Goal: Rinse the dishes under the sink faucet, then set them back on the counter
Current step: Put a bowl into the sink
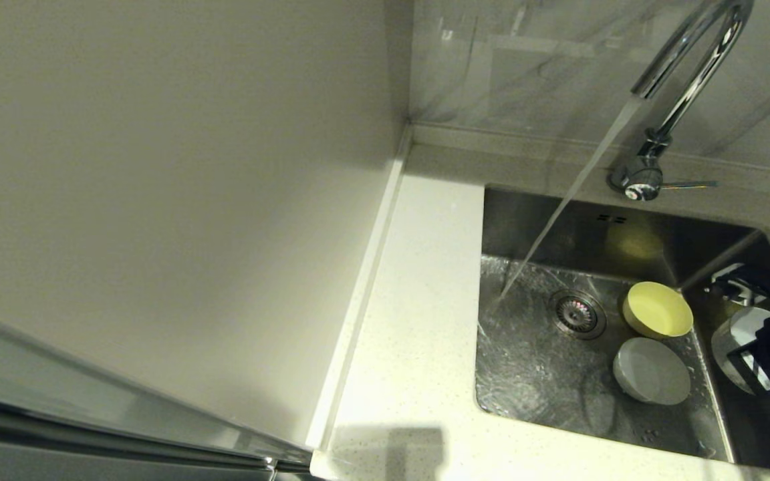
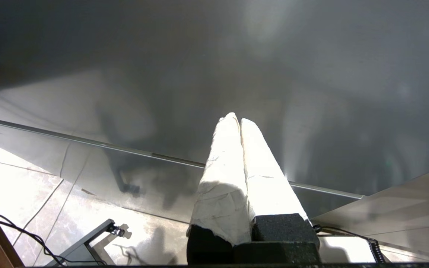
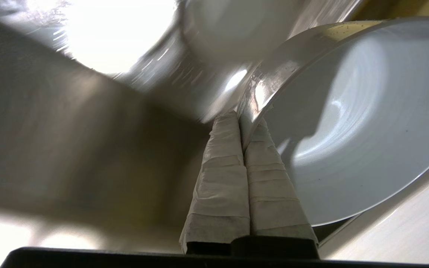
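Note:
Water runs from the chrome faucet (image 1: 686,87) into the left part of the steel sink (image 1: 532,374), beside the drain strainer (image 1: 577,312). A pale yellow bowl (image 1: 658,308) and a white bowl (image 1: 651,371) lie in the basin to the right of the strainer. At the sink's right edge my right gripper (image 1: 756,351) holds a second white bowl (image 1: 732,337) tilted on edge. In the right wrist view the gripper (image 3: 242,123) is shut on that bowl's rim (image 3: 348,130). My left gripper (image 2: 238,119) is shut and empty, down below, out of the head view.
The cream speckled counter (image 1: 418,300) runs along the sink's left side, with a raised edge strip against the beige wall panel (image 1: 158,200). The faucet's thin lever (image 1: 689,185) points right. A steel cabinet front (image 2: 199,93) faces the left gripper.

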{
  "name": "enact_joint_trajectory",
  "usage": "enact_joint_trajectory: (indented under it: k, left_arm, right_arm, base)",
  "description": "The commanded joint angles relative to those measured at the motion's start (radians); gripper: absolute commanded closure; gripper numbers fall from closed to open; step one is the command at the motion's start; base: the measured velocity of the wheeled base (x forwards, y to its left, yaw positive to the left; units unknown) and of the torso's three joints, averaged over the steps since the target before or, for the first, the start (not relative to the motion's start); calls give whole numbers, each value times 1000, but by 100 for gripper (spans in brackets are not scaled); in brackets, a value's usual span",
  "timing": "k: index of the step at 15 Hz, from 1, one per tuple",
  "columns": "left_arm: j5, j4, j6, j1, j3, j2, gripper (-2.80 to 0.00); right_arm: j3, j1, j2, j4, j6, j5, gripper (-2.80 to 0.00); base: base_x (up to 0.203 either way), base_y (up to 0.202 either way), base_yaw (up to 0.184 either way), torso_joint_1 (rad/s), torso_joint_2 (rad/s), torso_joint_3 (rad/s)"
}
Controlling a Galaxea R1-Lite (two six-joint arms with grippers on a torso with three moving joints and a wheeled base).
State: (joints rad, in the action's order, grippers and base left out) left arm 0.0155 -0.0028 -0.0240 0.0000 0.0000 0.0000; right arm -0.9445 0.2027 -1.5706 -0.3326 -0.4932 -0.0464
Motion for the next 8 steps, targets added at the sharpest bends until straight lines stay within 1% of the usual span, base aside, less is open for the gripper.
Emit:
enact_joint_trajectory:
  k: [1, 3, 4, 5, 8]
  left_arm:
    - [0, 0, -1, 0, 0, -3, 0]
    - [1, 0, -1, 0, 0, -3, 0]
    - [0, 0, -1, 0, 0, -3, 0]
    - [0, 0, -1, -1, 0, -3, 0]
    - [0, 0, -1, 0, 0, -3, 0]
  right_arm:
    - [93, -3, -12, 241, -109, -3, 0]
    - [169, -6, -42, 426, -211, 22, 0]
    - [185, -14, -65, 479, -237, 49, 0]
    - [197, -32, -86, 523, -243, 60, 0]
    - [210, -70, -154, 593, -246, 59, 0]
  base:
    - [0, 0, 0, 0, 0, 0]
    - [0, 0, 0, 0, 0, 0]
    - [0, 0, 0, 0, 0, 0]
    - [0, 0, 0, 0, 0, 0]
    - [0, 0, 0, 0, 0, 0]
